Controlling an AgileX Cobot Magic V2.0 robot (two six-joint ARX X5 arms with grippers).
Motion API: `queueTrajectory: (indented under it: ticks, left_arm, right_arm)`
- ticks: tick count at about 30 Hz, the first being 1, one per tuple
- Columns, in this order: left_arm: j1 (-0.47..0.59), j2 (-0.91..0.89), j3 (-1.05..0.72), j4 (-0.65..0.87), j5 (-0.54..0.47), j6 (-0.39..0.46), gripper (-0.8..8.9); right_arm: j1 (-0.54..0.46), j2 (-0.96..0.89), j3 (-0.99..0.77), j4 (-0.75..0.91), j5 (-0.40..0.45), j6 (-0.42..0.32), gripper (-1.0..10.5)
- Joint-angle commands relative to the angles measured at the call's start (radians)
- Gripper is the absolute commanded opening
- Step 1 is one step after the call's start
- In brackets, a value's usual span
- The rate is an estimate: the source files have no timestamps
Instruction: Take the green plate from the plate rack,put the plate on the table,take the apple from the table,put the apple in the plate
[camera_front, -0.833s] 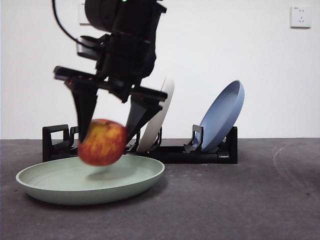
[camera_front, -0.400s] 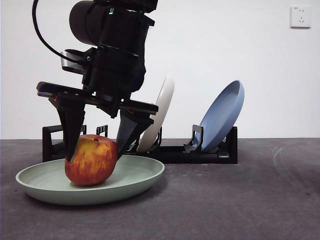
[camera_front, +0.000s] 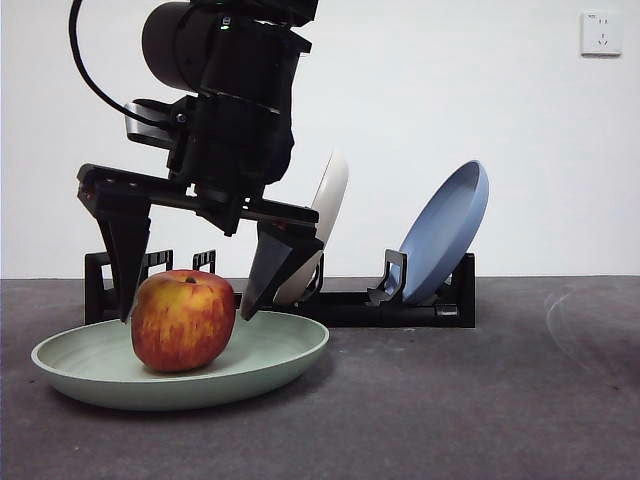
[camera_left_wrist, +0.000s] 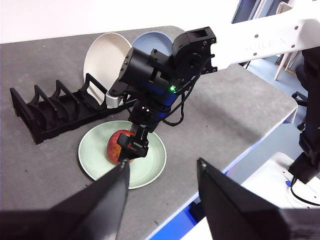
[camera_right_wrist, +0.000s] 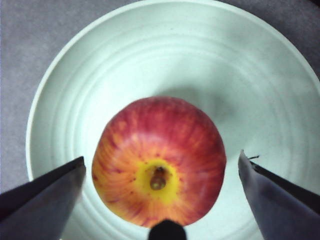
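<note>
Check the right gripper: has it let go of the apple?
Yes, open. The right gripper has its jaws spread clear on either side of the apple, which sits in the green plate.

My right gripper (camera_front: 185, 315) straddles the apple (camera_front: 183, 320), jaws spread with a gap on each side. The green plate (camera_front: 290, 355) rim sits low beneath. Behind, the plate rack (camera_front: 420, 305) with cream plate (camera_front: 325, 215) and blue plate (camera_front: 450, 225) blocks passage. Table (camera_front: 500, 400) beside the plate lies open.

a lab: bare white wall (camera_front: 520, 150), grey table (camera_front: 480, 400), white robot arm (camera_left_wrist: 260, 35).
</note>
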Motion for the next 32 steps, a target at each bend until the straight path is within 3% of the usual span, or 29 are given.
queueTrajectory:
  ticks: [1,8,19,32]
  left_arm:
    - [-0.002,-0.005,-0.003,0.004,-0.003,-0.005,2.28]
    - [-0.002,-0.005,-0.003,0.004,-0.003,-0.006,2.28]
    - [-0.002,-0.003,-0.003,0.005,-0.030,-0.006,2.28]
    - [-0.015,0.082,-0.003,0.009,-0.033,-0.005,2.28]
  right_arm:
    - [0.001,0.008,0.002,0.002,-0.003,-0.006,5.1]
    - [-0.007,0.008,0.082,-0.119,-0.018,-0.016,5.1]
    - [-0.025,-0.078,0.433,-0.511,-0.022,-0.151,5.1]
    - [-0.025,-0.456,0.309,-0.562,-0.021,-0.173,5.1]
